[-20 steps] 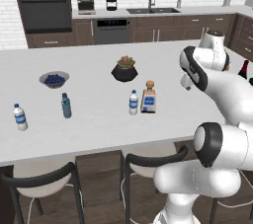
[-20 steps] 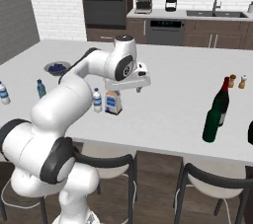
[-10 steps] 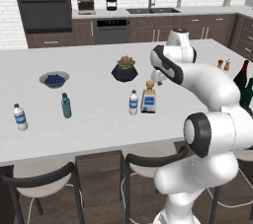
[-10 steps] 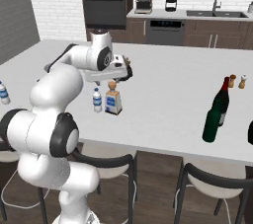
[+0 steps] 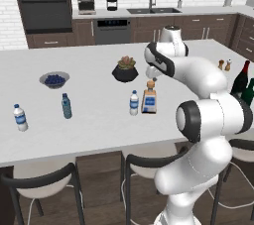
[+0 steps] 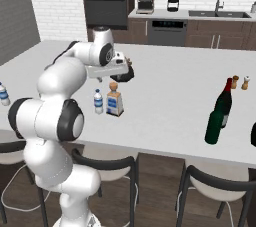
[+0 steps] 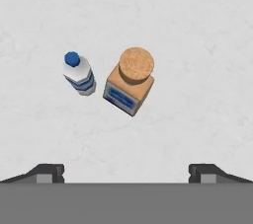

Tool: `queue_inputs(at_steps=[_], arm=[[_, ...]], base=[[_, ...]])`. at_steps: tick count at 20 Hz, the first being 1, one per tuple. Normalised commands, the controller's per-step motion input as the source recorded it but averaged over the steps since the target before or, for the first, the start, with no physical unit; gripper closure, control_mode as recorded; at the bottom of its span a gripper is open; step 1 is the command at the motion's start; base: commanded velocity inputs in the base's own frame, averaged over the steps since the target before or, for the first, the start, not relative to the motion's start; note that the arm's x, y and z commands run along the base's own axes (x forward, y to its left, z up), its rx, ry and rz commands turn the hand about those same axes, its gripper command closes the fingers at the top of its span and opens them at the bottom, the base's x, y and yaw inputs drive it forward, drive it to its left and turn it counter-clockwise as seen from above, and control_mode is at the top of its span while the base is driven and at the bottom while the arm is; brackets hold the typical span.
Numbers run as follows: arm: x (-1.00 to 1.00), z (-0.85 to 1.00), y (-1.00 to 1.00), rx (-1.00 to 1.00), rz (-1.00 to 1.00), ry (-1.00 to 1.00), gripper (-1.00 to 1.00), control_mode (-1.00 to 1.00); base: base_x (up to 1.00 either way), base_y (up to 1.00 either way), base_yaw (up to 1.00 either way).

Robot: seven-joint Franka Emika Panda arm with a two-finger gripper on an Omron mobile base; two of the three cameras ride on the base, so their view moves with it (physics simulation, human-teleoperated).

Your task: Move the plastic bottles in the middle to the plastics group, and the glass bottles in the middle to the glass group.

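We see the gripper (image 7: 126,171) wide open, empty, touching nothing; it hangs above the counter (image 5: 94,115) w/ fingertips (image 7: 49,171) far apart at bottom of hand view. Below it stand the small water bottle (image 7: 79,74) and the square bottle (image 7: 130,81) w/ cork stopper, upright, just beside each other, not touching as far as we can tell. In left base view the pair sits mid-counter, in front of the dark plant pot (image 5: 125,69). Green wine bottle (image 6: 216,126) stands well apart to the right, next to the red-necked wine bottle (image 6: 226,102). Two more small bottles, clear (image 5: 20,117) and blue-tinted (image 5: 66,106), at far left.
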Motion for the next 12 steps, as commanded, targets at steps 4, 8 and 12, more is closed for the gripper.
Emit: queue_inputs(at_steps=[4,8,12], arm=[[0.19,-0.02,0.1,0.0,0.0,0.0,-1.0,-1.0],[0.28,-0.14,0.16,0.01,0.0,0.0,-1.0,-1.0],[0.19,-0.12,0.02,0.0,0.0,0.0,-1.0,-1.0]], base=[[0.0,0.0,0.0],[0.0,0.0,0.0],[0.0,0.0,0.0]])
